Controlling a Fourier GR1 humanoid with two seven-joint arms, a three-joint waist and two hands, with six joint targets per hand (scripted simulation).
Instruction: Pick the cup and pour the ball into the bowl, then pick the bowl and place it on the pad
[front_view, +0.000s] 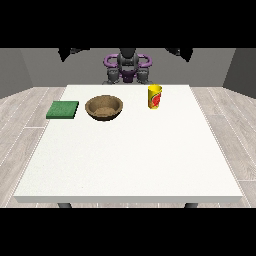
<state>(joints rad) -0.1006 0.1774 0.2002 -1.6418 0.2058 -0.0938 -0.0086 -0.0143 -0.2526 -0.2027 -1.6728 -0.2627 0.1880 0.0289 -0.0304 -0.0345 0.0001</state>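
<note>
A yellow cup (155, 96) with a red label stands upright on the white table (130, 160), right of centre near the far edge. I see no ball; the cup's inside is hidden. A brown wooden bowl (104, 107) sits to the cup's left and looks empty. A flat green pad (63, 109) lies further left, near the table's left edge. The hand at the view's left (70, 52) and the hand at the view's right (181, 52) show only as dark shapes high up beside the robot, cut by the picture's top. Both are far from the objects.
The robot's grey and purple torso (127, 67) stands behind the table's far edge. Wide bare tabletop stretches from the objects towards the camera. Grey plank floor surrounds the table.
</note>
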